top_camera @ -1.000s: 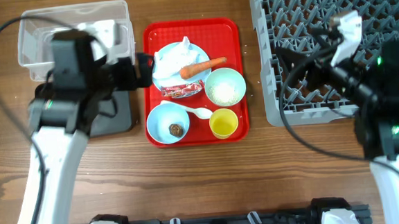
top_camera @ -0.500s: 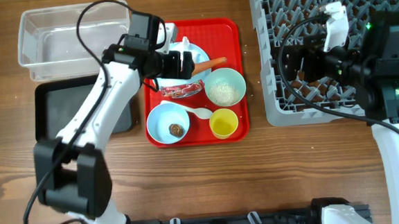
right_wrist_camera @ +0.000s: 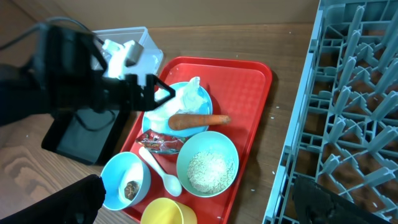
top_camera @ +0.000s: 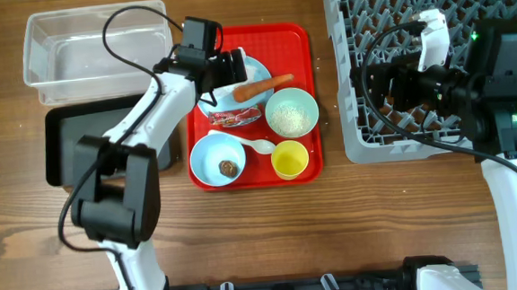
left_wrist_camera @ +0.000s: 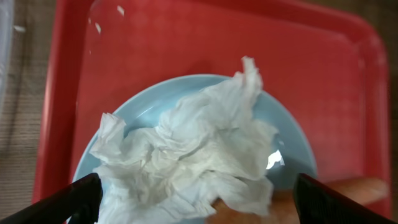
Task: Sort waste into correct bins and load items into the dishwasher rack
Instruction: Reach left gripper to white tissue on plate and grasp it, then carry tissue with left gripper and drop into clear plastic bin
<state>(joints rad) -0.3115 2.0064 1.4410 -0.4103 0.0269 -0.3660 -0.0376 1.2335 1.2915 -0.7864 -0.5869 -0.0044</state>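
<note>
left gripper [left_wrist_camera: 196, 186]: spread wide, nothing held, right over the napkin [left_wrist_camera: 186, 158], one finger out to each side of it
right gripper [right_wrist_camera: 196, 183]: wide open too, empty, over the left edge of the rack [top_camera: 394, 11], facing the red tray [top_camera: 297, 36]
plates: one, pale blue [left_wrist_camera: 289, 137], far left on the red tray, napkin heaped on it
carrots: one [top_camera: 262, 87], lying across the plate's right rim
wrappers: one, red [top_camera: 235, 118], just near of the plate
bowls: two, one with rice [top_camera: 292, 112] at mid right of the tray, one with a brown lump [top_camera: 219, 158] at near left
spoons: one, white [top_camera: 257, 145], between the two bowls
cups: one, yellow [top_camera: 289, 159], near right corner of the tray
bins: two, clear tub [top_camera: 90, 43] far left, black tray [top_camera: 65, 143] just near of it
racks: one, grey, far right, well apart from the bins
</note>
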